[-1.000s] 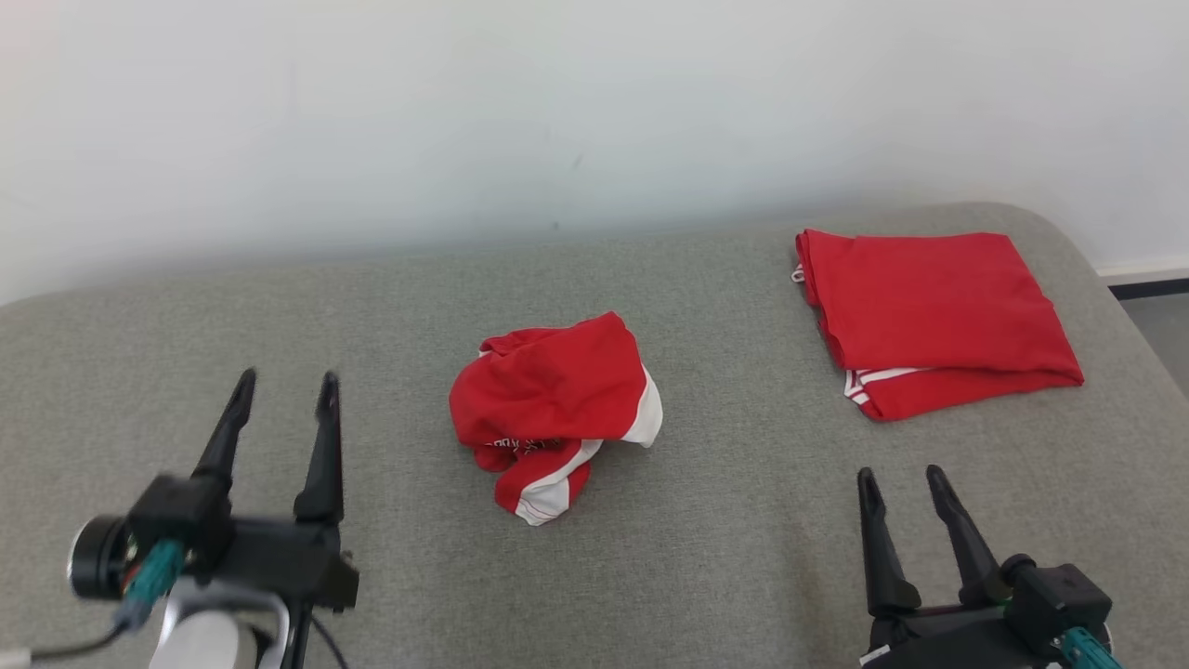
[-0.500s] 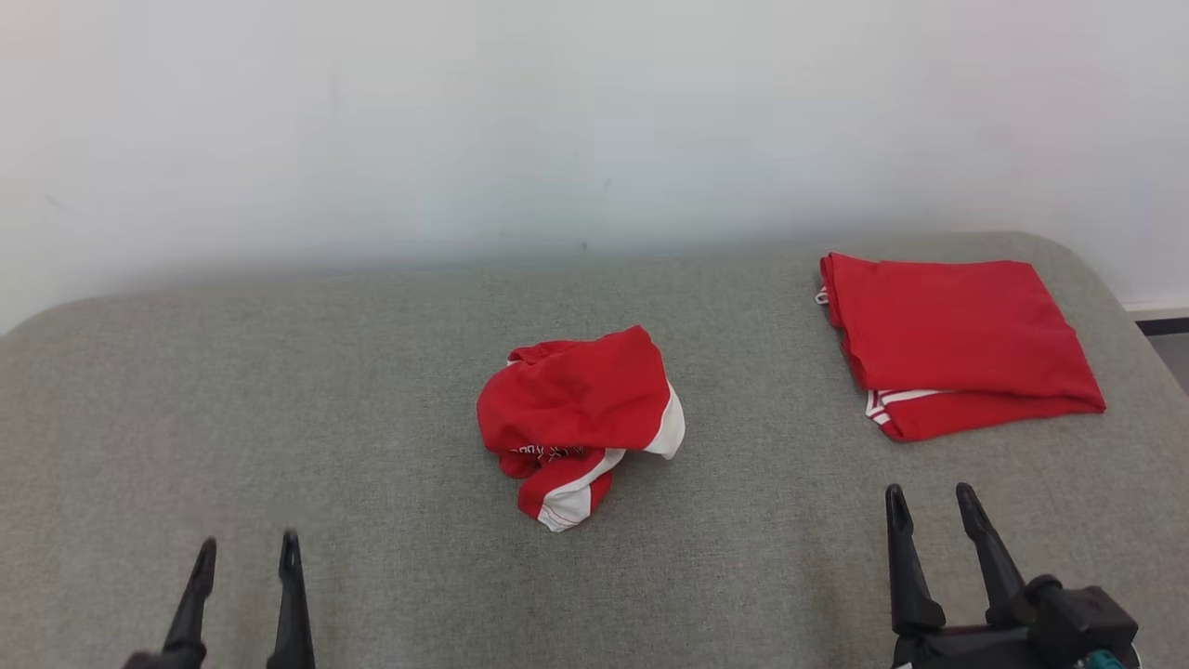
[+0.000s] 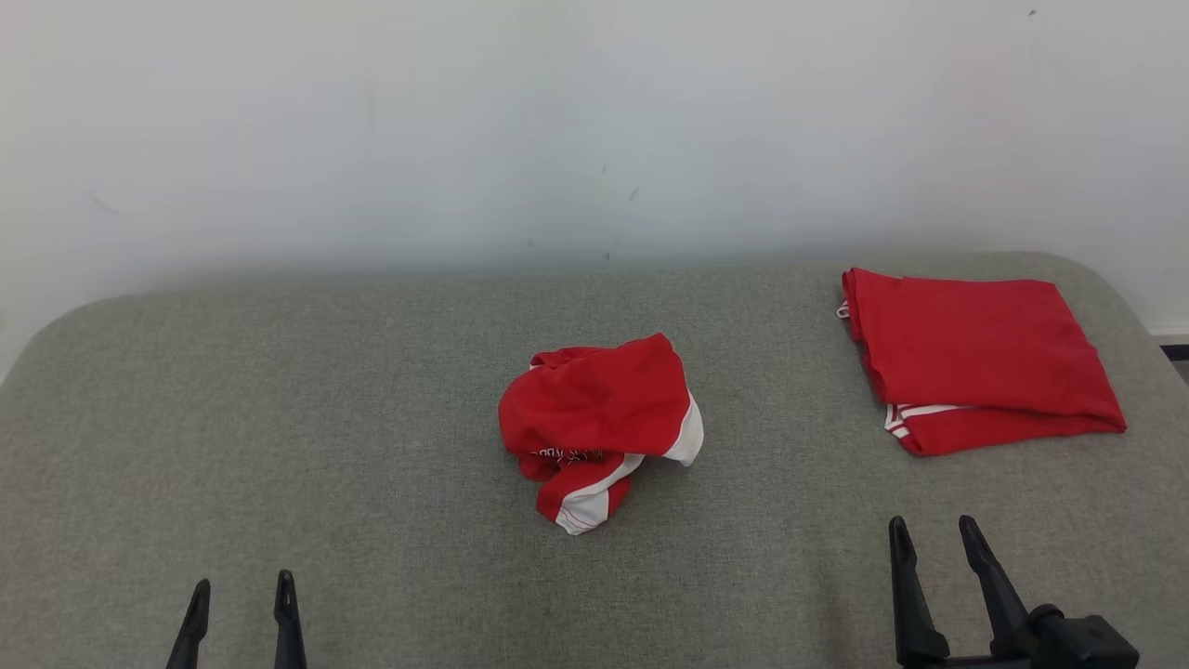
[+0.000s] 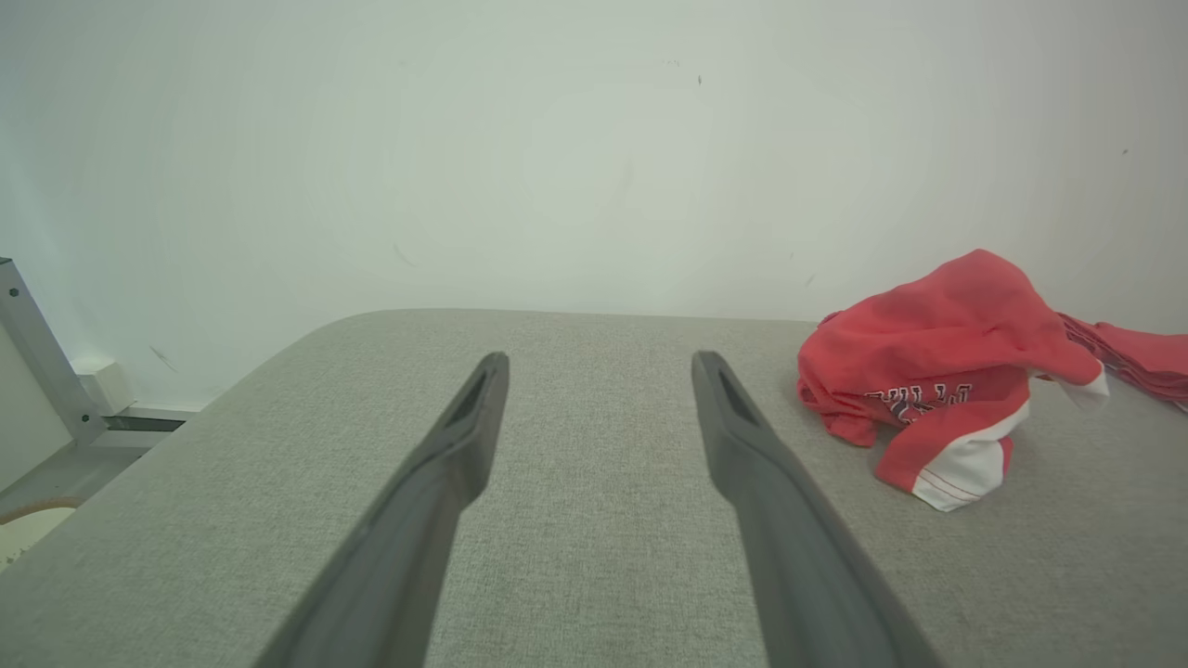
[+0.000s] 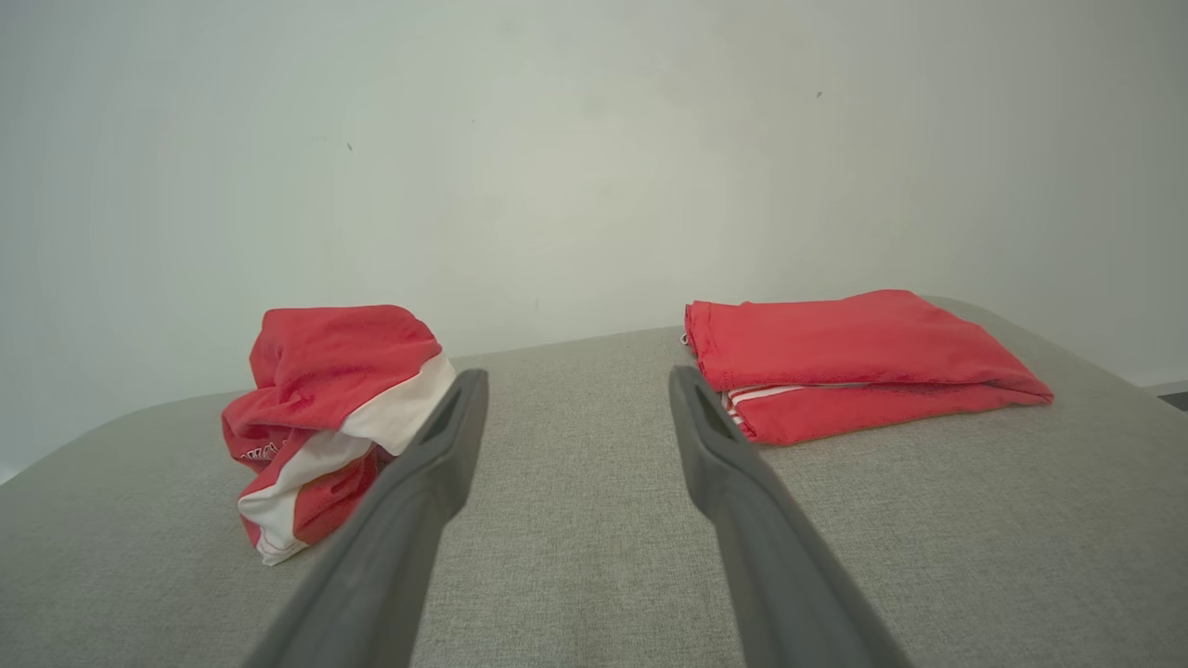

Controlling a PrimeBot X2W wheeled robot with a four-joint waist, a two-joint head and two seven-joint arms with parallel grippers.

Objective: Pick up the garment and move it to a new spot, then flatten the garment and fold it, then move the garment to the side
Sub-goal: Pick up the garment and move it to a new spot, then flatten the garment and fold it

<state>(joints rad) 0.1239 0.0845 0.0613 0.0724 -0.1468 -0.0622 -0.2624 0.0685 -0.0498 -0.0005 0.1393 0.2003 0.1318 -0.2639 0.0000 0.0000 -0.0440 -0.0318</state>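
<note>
Lettering (image 4: 919, 401) on the crumpled garment (image 4: 937, 315) cannot be read.

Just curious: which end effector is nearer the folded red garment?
Right. The right end effector sits just short of the folded red garment; the left end effector is far to its left.

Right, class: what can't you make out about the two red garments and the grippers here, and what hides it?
Print on the crumpled garment: partly folded under, too small, every view.
Folded garment: mostly cut off by the left wrist view's right edge.
Left gripper: all but the fingertips cut off by the head view's bottom edge.
</note>
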